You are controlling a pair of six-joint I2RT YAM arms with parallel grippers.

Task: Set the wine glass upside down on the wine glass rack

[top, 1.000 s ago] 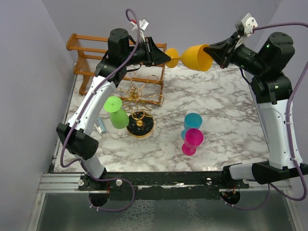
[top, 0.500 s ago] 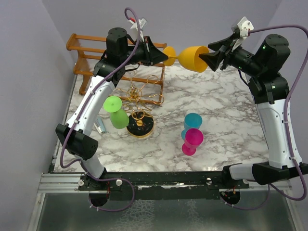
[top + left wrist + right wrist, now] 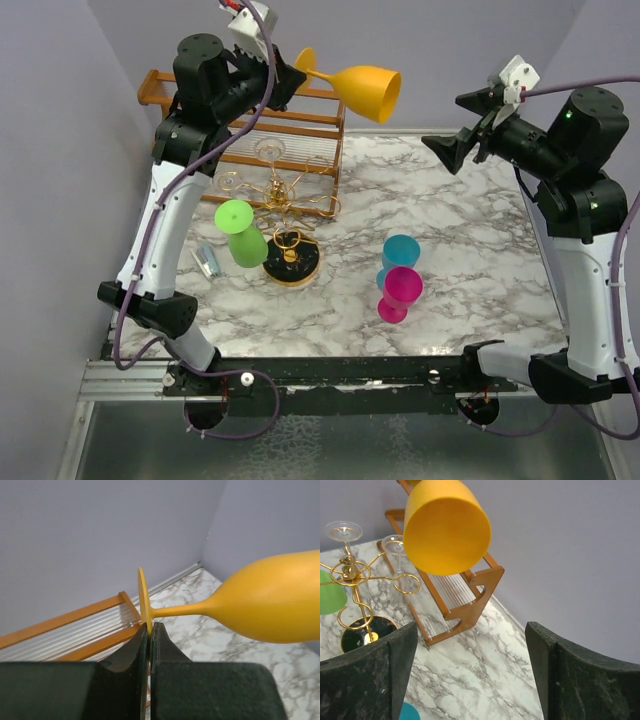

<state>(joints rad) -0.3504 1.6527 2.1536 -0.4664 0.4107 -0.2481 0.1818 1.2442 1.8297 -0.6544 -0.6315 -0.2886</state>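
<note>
Left gripper (image 3: 150, 630) fingers are being pressed shut on the thin edge of the foot of the yellow wine glass (image 3: 270, 605), so that the stem and bowl are being left free of the jaws. In the overhead view the glass (image 3: 365, 88) is being carried on its side, high in the air above the wooden rail frame (image 3: 300, 140) at the far edge of the table, left of middle, with its mouth being pointed toward the right arm. Right gripper (image 3: 452, 125) is being held wide apart and empty above the far right part of the table, facing that mouth (image 3: 445, 527) and well apart from it. The wine glass rack (image 3: 290, 265) is being left standing nearer the left edge, about midway between the far and near edges, with a green glass (image 3: 240, 232) being borne upside down on one of its loops. The grip on the foot is judged to be chosen so that the stem can be slid into a free gold loop (image 3: 407, 582) with the bowl hanging below. By that judgement the glass is not yet being turned mouth-down, and such a narrow pinch is being considered liable to let the bowl swing.
</note>
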